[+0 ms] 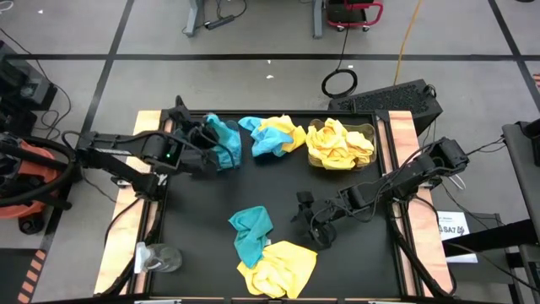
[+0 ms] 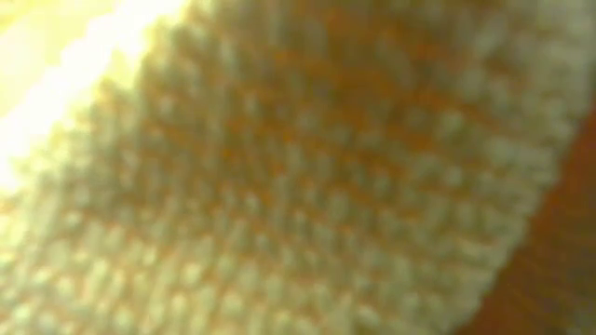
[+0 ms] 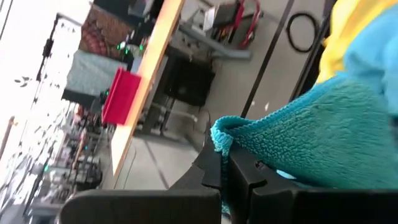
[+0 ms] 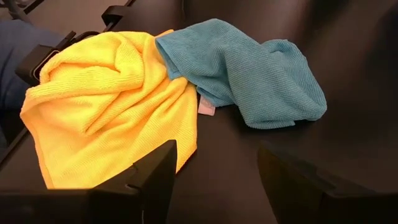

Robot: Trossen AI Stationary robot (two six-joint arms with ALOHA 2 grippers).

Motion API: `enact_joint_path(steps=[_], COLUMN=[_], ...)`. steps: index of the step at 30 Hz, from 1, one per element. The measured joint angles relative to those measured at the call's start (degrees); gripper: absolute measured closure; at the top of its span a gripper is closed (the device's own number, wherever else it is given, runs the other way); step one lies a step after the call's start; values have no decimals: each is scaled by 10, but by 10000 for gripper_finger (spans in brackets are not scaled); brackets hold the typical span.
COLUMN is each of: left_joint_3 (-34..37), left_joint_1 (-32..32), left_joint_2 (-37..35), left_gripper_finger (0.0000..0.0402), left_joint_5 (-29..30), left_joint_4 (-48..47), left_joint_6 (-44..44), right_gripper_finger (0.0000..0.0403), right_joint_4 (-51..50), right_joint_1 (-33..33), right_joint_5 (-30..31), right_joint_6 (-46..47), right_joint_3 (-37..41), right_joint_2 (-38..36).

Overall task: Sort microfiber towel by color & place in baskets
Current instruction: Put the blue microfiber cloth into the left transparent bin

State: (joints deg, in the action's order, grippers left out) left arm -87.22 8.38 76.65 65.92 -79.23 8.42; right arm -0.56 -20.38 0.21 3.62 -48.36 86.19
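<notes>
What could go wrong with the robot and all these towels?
1. The left tool is shut on a teal towel over the back-left basket. That pile already bulges, so the towel could slip out over the side.
2. Between the baskets, a teal towel and yellow towel lie tangled, so one grab might lift both colors.
3. The open right tool faces the front pair, which also overlap, so it may pinch both.
</notes>
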Motion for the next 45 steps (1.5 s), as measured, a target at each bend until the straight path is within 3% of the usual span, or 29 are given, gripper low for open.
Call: enact_joint_path(steps=[11,19,25,31,45], left_joint_3=[2,58,121,173,272], left_joint_1=[-79,-144,-181,-222,-335], left_joint_2=[-8,-8,-7,-7,-7], left_gripper_finger=[400,400,400,400,400], left_joint_5=[-37,-78,-120,-206,-386], left_joint_4=[-36,-30,94,247,329], left_joint_6=[5,-4,-81,-162,-179], right_gripper_finger=[188,188,188,188,188], right_joint_4=[7,8,9,9,10], right_joint_1=[0,0,0,-1,-15], right_joint_5=[0,0,0,0,14], right_joint_6=[-2,-2,-2,1,-2], right_joint_3=[0,0,0,0,0], right_joint_2=[0,0,0,0,0])
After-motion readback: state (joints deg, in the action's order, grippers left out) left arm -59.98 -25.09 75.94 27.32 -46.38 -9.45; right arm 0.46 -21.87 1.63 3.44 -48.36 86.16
